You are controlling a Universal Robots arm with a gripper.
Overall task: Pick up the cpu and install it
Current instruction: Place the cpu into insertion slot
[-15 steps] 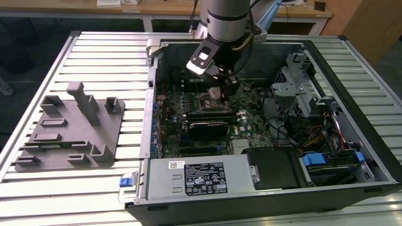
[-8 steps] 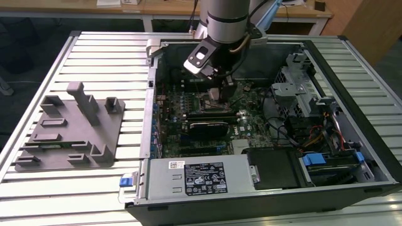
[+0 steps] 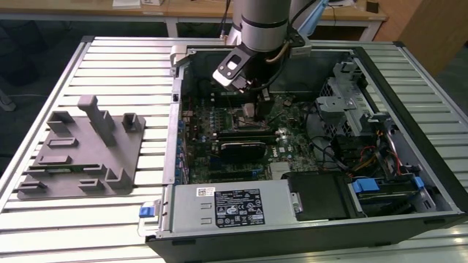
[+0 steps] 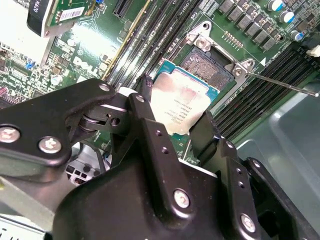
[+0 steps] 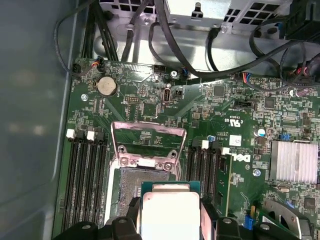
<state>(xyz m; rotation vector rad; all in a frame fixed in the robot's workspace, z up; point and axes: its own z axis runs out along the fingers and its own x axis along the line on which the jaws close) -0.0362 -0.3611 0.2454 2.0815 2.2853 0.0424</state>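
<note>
Two black jaws are pinching the cpu (image 4: 184, 102) by its opposite edges, holding it close over the open socket (image 4: 207, 67) on the green motherboard (image 5: 240, 115); whether chip and socket are touching cannot be told. In the first wrist view the socket's metal frame (image 5: 148, 142) is standing flipped up. The arm (image 3: 262, 24) is reaching down into the open computer case (image 3: 409, 82), which is lying on the slatted surface (image 3: 109, 49), toward the exterior view's right edge, while a grey fixture (image 3: 80, 153) is sitting near the exterior view's left edge.
</note>
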